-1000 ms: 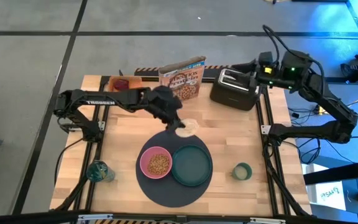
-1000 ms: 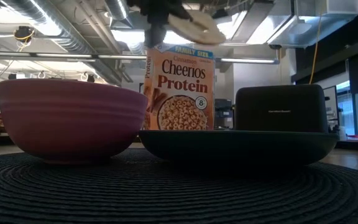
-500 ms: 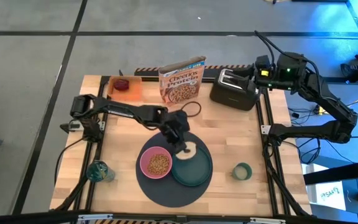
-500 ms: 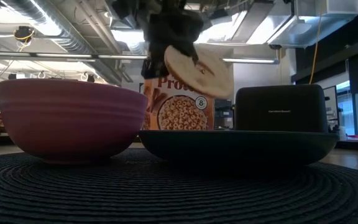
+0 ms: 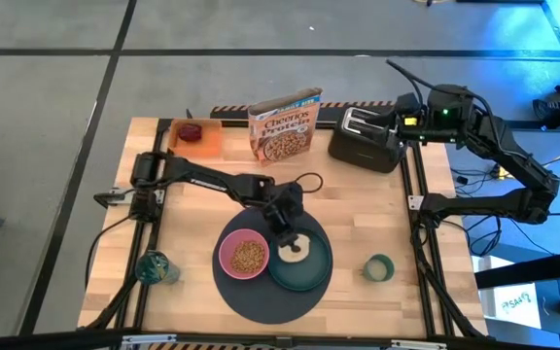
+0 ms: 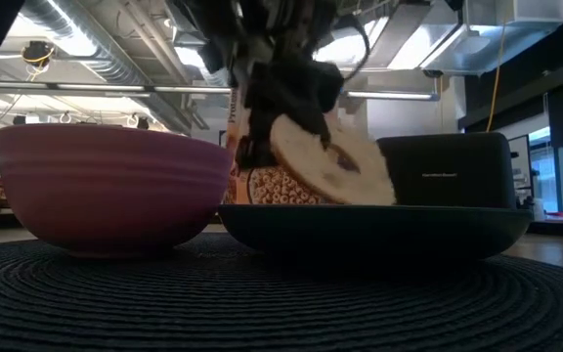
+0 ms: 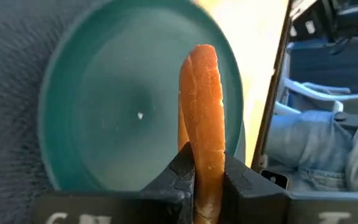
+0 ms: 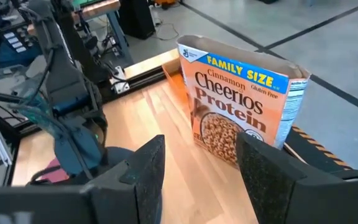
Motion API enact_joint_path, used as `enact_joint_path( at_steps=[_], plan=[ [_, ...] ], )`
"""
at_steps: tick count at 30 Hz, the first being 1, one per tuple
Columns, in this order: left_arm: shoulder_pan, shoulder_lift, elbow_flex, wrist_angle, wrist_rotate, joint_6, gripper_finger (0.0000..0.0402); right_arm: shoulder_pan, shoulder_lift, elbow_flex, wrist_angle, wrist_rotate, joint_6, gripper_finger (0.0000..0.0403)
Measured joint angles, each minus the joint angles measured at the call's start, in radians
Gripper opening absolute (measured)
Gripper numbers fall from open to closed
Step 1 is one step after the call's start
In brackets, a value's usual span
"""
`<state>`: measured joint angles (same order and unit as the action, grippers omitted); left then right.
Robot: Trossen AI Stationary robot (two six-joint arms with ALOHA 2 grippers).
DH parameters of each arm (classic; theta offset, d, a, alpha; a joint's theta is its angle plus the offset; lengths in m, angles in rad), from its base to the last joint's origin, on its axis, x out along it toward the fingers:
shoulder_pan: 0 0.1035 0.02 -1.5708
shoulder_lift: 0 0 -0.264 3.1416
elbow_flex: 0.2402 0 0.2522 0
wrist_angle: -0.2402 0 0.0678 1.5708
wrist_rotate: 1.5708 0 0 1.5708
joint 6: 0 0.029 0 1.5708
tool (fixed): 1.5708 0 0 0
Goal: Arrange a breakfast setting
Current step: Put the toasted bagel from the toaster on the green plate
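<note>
A round dark grey mat [image 5: 261, 294] carries a pink bowl [image 5: 244, 255] with cereal and a dark green plate [image 5: 311, 264]. My left gripper [image 5: 287, 236] is shut on a pale bagel-like ring [image 5: 293, 248] just over the plate's far left part. In the low view the ring [image 6: 330, 161] slants down toward the plate's rim [image 6: 379, 217]. A pale-green cup [image 5: 378, 266] stands on the table right of the mat. A red food piece [image 5: 192, 130] lies on an orange board at the far left. My right gripper [image 8: 201, 180] is open above the toaster [image 5: 366, 136]. No spoon shows. My left gripper pinches the ring's rim [image 7: 204, 163] between its two fingers [image 7: 182, 171], one on each flat face. The fingers come from above, slanting down toward the plate. The ring stands on edge and tilted; whether its lower edge [image 6: 374, 196] touches the plate cannot be told.
A Cheerios box [image 5: 284, 124] stands at the far middle, with a black toaster to its right. A teal glass [image 5: 154, 266] stands at the near left. Bare wood lies between the mat and the box.
My left gripper has carried the ring from beside the cereal box toward the table's near edge and down, to just over the plate. The ring has tipped from nearly flat to steeply slanted and stays in the shut fingers.
</note>
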<state>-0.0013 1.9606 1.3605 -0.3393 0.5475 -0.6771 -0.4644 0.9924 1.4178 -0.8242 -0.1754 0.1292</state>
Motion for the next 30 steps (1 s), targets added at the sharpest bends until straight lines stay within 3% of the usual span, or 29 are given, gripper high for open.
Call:
enact_joint_path(
  at_steps=[15,30],
  plan=[
    [-0.012,0.06,0.0,-0.005,-0.051,0.007,0.0028,0.0,-0.003,0.0,-0.065,-0.001,-0.007,0.0186],
    [-0.007,0.06,0.0,-0.056,-0.079,0.07,0.0139,0.0,-0.003,0.0,-0.076,-0.019,-0.015,0.0186]
  ],
)
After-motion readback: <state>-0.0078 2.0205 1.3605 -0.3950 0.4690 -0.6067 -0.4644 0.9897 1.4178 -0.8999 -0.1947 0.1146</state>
